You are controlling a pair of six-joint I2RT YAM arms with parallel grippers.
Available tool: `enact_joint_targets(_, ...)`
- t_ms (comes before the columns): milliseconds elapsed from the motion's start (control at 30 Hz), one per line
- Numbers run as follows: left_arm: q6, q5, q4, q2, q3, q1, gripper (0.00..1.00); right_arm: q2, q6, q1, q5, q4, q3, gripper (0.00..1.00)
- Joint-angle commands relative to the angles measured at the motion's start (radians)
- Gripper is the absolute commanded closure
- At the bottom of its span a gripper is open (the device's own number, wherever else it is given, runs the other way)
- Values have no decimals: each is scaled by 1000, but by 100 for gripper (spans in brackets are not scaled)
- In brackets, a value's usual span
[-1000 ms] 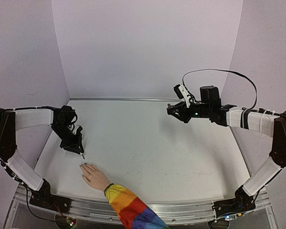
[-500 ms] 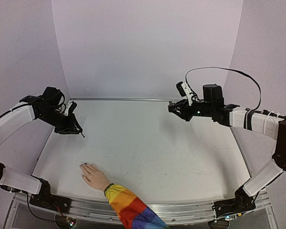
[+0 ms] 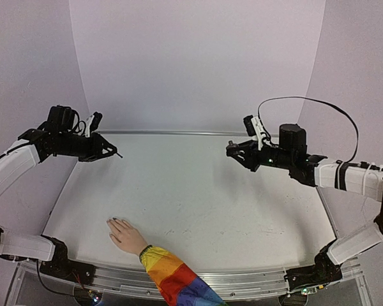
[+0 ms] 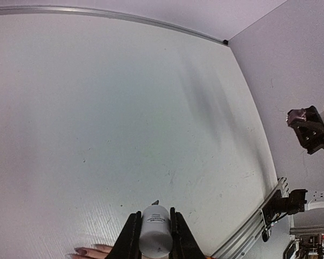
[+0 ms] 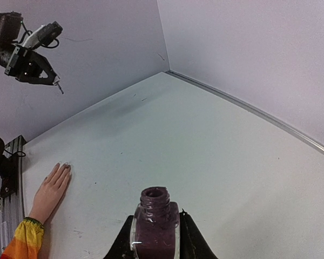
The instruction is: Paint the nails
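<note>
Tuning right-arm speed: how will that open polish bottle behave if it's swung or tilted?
The bottle is uncapped and looks filled with dark polish, so tilting would likely spill. Looks like smooth glass, so it may slip in the right gripper. Small, probably light.

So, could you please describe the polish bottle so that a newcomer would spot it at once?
Start from the white table, then look above its right side, where the right gripper is shut on the bottle. It is small, dark purple and open-necked, unlike the white cap pinched in the left gripper opposite.
</note>
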State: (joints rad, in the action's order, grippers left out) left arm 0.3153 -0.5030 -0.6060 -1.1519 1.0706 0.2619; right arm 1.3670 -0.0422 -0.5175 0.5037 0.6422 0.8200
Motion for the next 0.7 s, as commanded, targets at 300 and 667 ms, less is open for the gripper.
enact_joint_targets(300, 12, -85, 174, -124, 153, 240, 100, 14, -63, -246, -137, 222, -18, 100)
enact_joint_targets(667, 51, -141, 179, -161, 230, 346, 100, 166, -73, -389, -136, 348, 51, 100)
